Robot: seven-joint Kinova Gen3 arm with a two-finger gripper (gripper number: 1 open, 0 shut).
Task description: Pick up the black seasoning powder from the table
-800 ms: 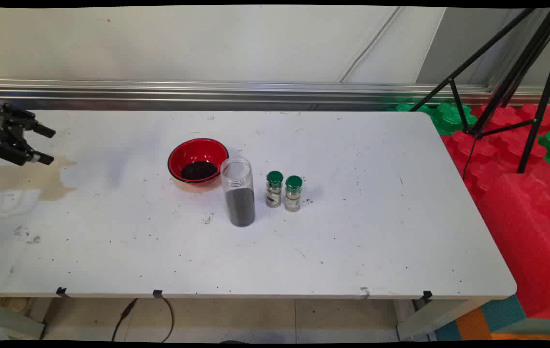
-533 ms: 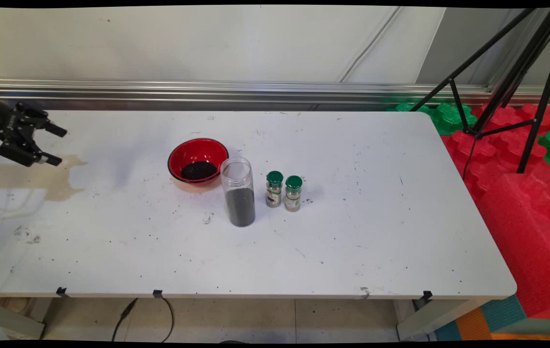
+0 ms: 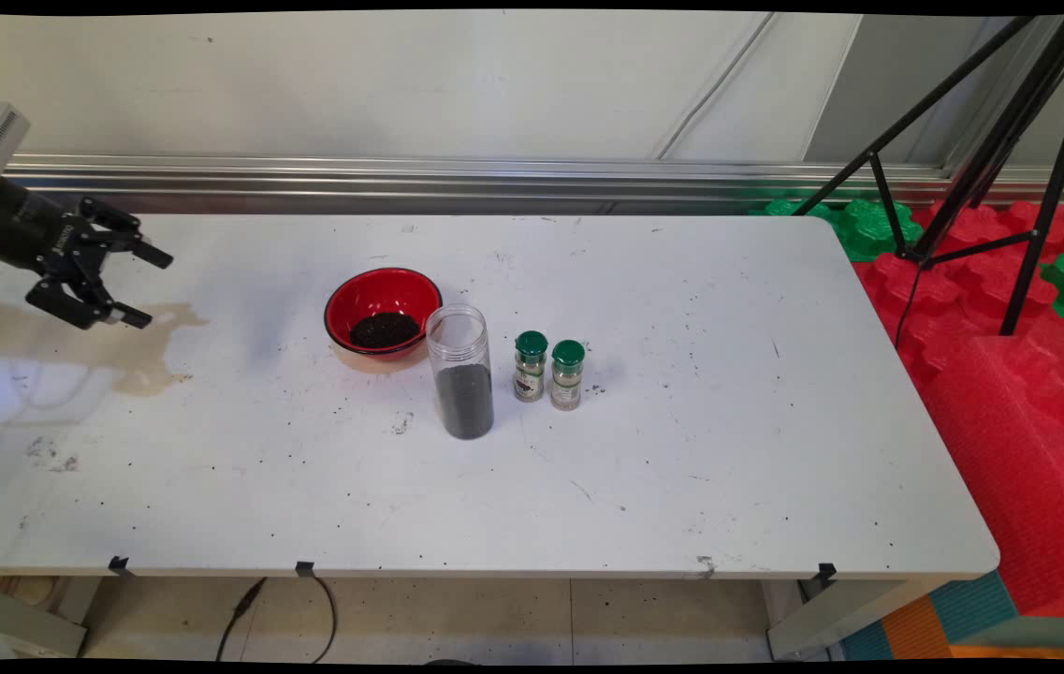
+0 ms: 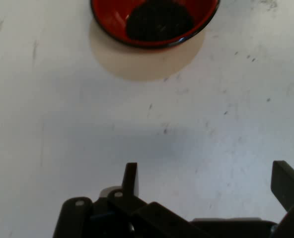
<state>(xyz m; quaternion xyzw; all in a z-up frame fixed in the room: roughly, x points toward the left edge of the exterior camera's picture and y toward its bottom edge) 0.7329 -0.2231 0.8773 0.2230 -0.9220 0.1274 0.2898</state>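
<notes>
Gripper (image 3: 144, 285) of mine spread wide, holding nothing, over counter (image 3: 681, 449). Red bowl (image 3: 383, 312) of dark grains lies at its 3 o'clock, well apart.

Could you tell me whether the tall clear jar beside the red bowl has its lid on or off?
Off. The jar stands upright with an open rim, no lid on it, and dark grains fill its lower half.

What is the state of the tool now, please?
Tool: open, holding nothing, above the table left of the bowl.
</notes>
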